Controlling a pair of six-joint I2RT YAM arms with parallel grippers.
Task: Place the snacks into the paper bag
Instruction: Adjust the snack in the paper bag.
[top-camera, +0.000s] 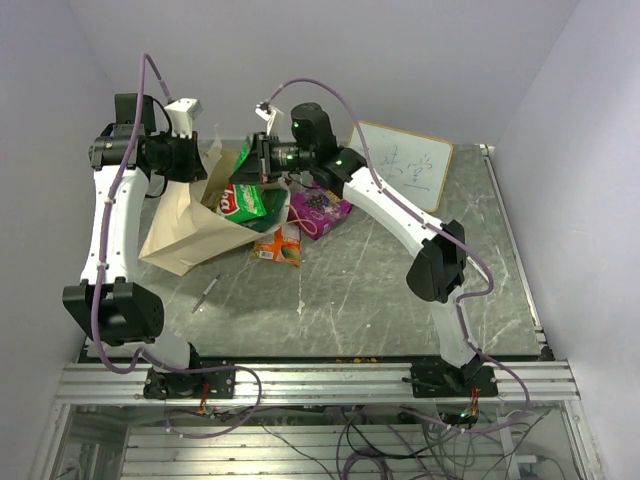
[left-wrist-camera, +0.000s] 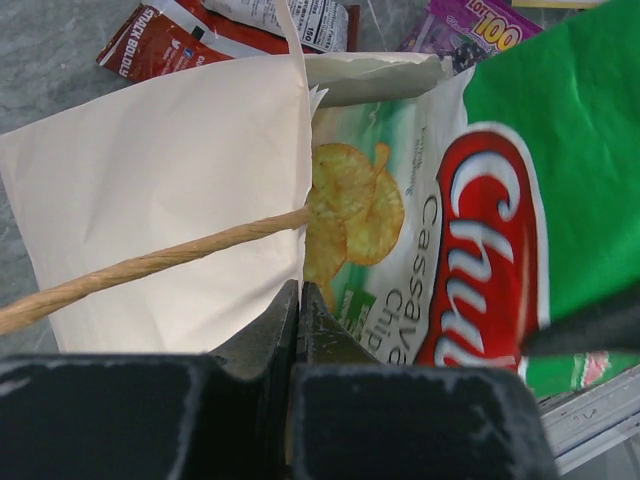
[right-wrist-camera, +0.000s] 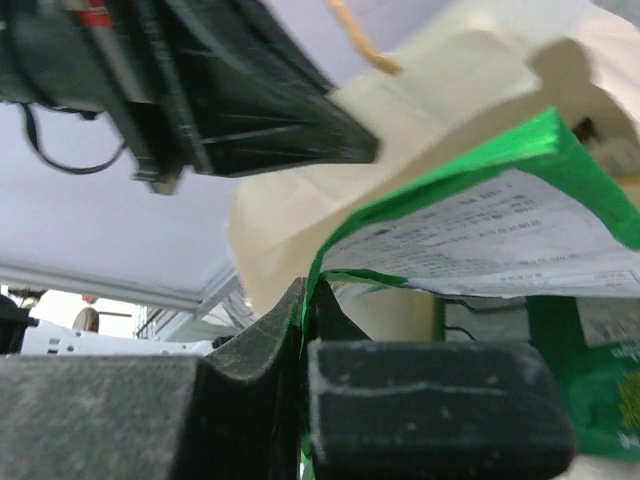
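The cream paper bag (top-camera: 185, 235) lies tipped at the left, its mouth facing right. My left gripper (top-camera: 197, 160) is shut on the bag's rim; in the left wrist view its jaws (left-wrist-camera: 299, 300) pinch the paper edge beside the cord handle (left-wrist-camera: 150, 264). A green-and-white cassava chips packet (top-camera: 243, 203) hangs at the bag's mouth, partly between its walls (left-wrist-camera: 430, 230). My right gripper (top-camera: 256, 163) is shut on that packet's green edge (right-wrist-camera: 308, 292). On the table lie a purple packet (top-camera: 320, 209), an orange packet (top-camera: 279, 246) and a red packet (left-wrist-camera: 165, 42).
A framed whiteboard (top-camera: 404, 161) leans at the back right. A thin pen (top-camera: 207, 291) lies in front of the bag. The two grippers are close together above the bag's mouth, with the left one's black body (right-wrist-camera: 250, 110) just above the packet in the right wrist view.
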